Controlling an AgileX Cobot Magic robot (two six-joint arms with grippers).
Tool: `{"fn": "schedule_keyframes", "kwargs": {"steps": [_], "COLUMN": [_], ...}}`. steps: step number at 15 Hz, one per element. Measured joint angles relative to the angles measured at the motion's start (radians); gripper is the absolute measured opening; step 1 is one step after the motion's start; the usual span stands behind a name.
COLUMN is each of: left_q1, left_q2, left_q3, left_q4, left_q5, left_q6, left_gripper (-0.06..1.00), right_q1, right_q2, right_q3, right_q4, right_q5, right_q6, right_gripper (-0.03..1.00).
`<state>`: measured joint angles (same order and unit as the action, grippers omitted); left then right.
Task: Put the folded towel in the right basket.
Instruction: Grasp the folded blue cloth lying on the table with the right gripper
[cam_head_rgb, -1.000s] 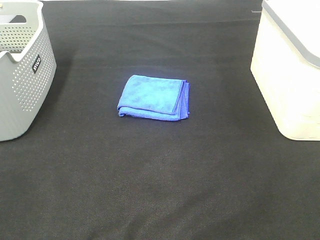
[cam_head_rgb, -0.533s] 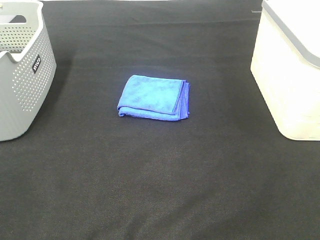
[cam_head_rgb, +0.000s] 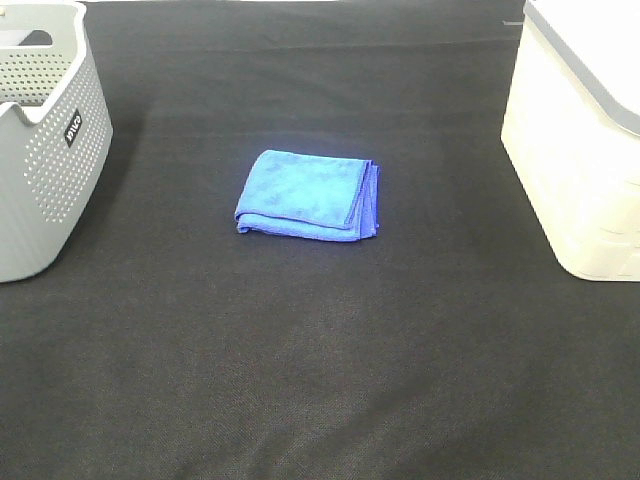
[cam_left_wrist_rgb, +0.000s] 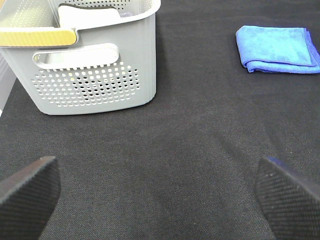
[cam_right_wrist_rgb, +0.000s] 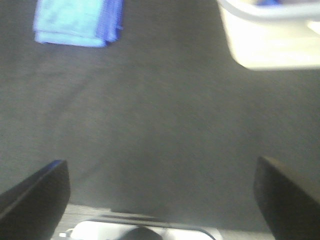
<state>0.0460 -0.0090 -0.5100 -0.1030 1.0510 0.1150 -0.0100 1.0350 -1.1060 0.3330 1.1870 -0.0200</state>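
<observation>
A folded blue towel (cam_head_rgb: 308, 194) lies flat on the black table, near the middle. It also shows in the left wrist view (cam_left_wrist_rgb: 278, 49) and the right wrist view (cam_right_wrist_rgb: 77, 21). The right basket (cam_head_rgb: 588, 140) is white with a grey rim and stands at the right edge; the right wrist view shows its wall (cam_right_wrist_rgb: 272, 42). Neither arm appears in the exterior view. My left gripper (cam_left_wrist_rgb: 157, 195) is open and empty over bare cloth, well short of the towel. My right gripper (cam_right_wrist_rgb: 162, 192) is open and empty, also far from the towel.
A grey perforated basket (cam_head_rgb: 45, 140) stands at the left edge; in the left wrist view (cam_left_wrist_rgb: 95, 75) it holds a white item. The black cloth (cam_head_rgb: 320, 360) covers the table between the baskets and toward the front.
</observation>
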Motion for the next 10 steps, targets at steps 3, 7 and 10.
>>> {"fn": "schedule_keyframes", "kwargs": {"steps": [3, 7, 10], "left_q1": [0.0, 0.0, 0.0], "left_q2": [0.0, 0.0, 0.0], "left_q3": [0.0, 0.0, 0.0], "left_q4": [-0.001, -0.001, -0.002], "left_q5": [0.0, 0.0, 0.0], "left_q6": [0.0, 0.0, 0.0], "left_gripper": [0.99, 0.99, 0.99], "right_q1": [0.0, 0.084, 0.214], "right_q2": [0.164, 0.496, 0.739], "right_q3": [-0.045, -0.207, -0.411], "right_q4": [0.233, 0.446, 0.466], "right_q5": [-0.089, -0.121, -0.153], "right_q6": [-0.143, -0.25, -0.248], "right_gripper": [0.96, 0.96, 0.96]}}
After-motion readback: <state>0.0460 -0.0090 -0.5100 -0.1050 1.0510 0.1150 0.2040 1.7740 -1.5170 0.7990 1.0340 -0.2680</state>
